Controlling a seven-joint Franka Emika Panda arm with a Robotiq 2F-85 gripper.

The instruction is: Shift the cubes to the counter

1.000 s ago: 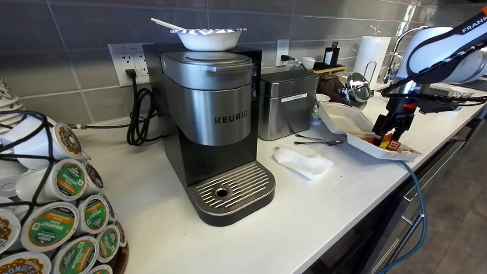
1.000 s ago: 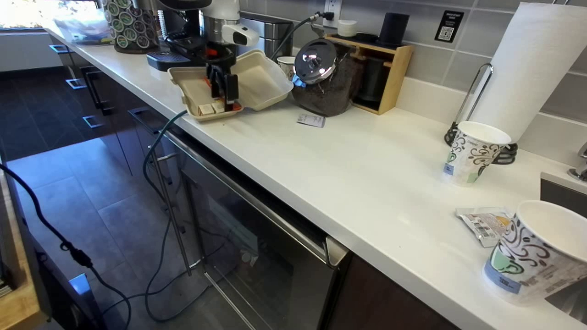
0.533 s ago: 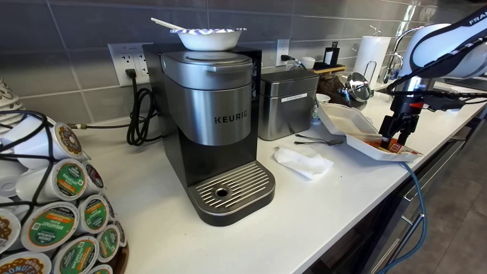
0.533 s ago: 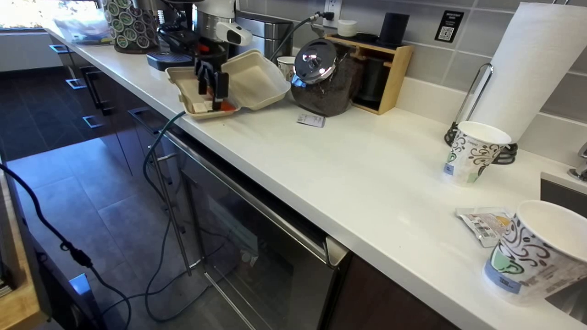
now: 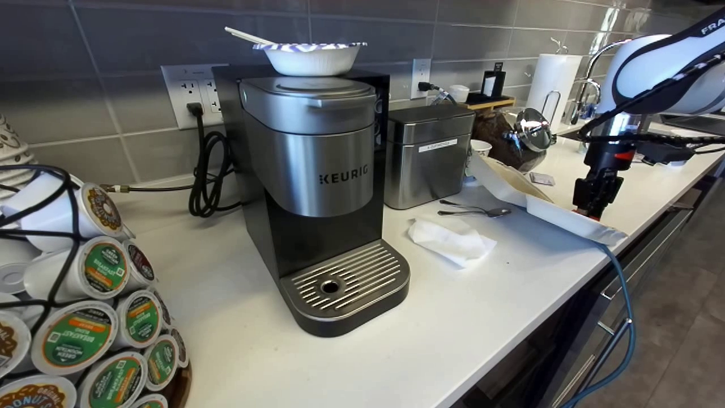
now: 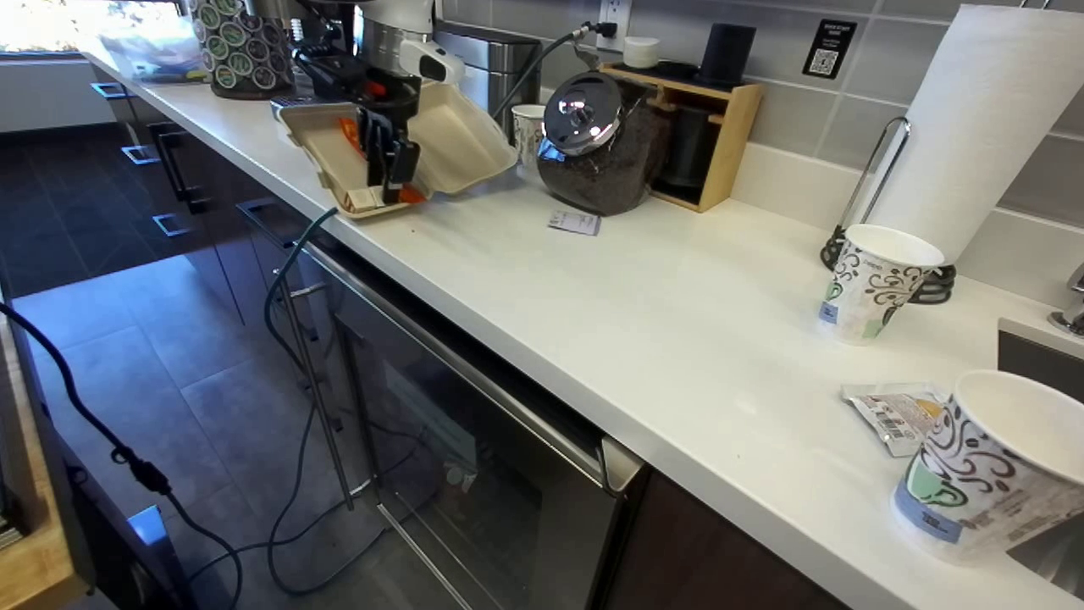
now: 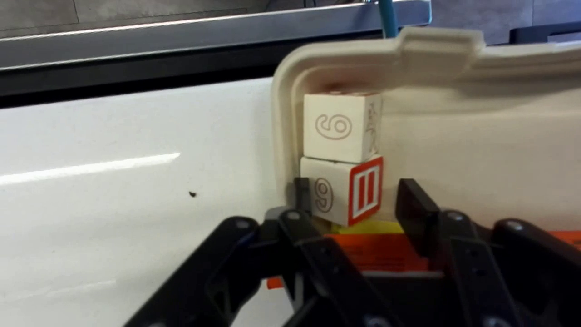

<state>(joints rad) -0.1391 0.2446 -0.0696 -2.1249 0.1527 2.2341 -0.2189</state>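
Two cubes stand side by side in a corner of the white foam tray point(image 7: 454, 141) in the wrist view. The farther cube point(image 7: 333, 127) bears a 6; the nearer cube point(image 7: 329, 190) bears a 9 and a red-bordered side. My gripper point(image 7: 356, 196) straddles the nearer one, partly closed but still open: its left finger point(image 7: 302, 194) lies against or very near the cube, while a gap separates the right finger point(image 7: 411, 204). An exterior view gives a pale cube point(image 6: 366, 199) beside the gripper point(image 6: 389, 193). Outside the tray runs the off-white counter point(image 7: 113, 218).
An orange and yellow packet point(image 7: 376, 250) lies in the tray below the fingers. Around the tray are a glass jar point(image 6: 601, 161), a paper cup point(image 6: 527, 127), two utensils point(image 5: 476, 211) and a napkin point(image 5: 450, 241). The counter's front edge point(image 6: 508, 356) is close by.
My gripper's jaws have drawn closer together around the nearer cube. The tray has shifted and tipped, its near rim now hiding the contents in an exterior view. The arm has moved slightly.
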